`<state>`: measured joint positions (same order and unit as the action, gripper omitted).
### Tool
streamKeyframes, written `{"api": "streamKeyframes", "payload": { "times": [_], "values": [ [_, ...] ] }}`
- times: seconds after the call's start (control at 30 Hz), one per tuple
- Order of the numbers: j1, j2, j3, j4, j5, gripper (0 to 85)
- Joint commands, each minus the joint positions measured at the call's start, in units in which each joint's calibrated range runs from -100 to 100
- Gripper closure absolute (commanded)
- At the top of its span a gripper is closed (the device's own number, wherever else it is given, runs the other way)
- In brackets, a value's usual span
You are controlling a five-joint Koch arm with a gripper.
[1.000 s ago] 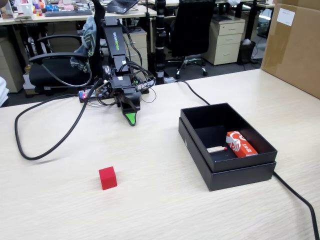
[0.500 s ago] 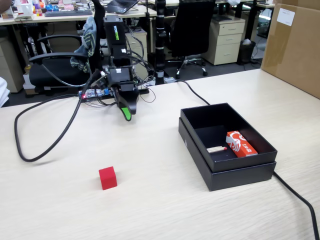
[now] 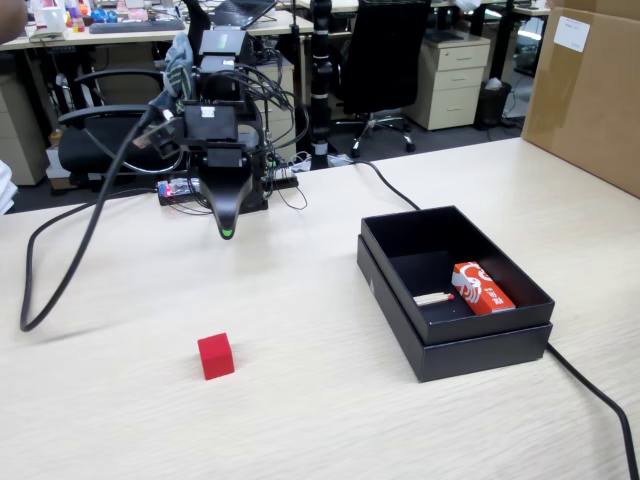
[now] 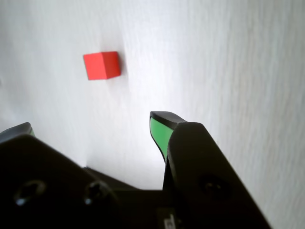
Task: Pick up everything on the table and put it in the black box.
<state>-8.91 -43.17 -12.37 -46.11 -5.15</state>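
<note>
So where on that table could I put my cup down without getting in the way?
The wide bare stretch of table between the red cube and the black box is free, as is the near edge. It is crowded near the gripper, with looping cables, and another cable trails beside the box.

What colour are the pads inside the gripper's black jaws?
Bright green, clearest in the wrist view on the gripper pad.
</note>
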Motion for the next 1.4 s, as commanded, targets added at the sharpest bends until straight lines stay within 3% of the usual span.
{"api": "streamKeyframes", "payload": {
  "times": [0.0, 0.2, 0.6, 1.37],
  "values": [
    [-1.0, 6.1, 8.7, -0.5, -1.5, 38.0],
    [-2.3, 24.4, 21.5, -0.5, -4.0, 38.0],
    [-2.8, 53.4, 37.8, -0.5, -6.0, 38.2],
    [-1.0, 59.9, 36.9, -2.1, -7.4, 41.1]
  ]
}}
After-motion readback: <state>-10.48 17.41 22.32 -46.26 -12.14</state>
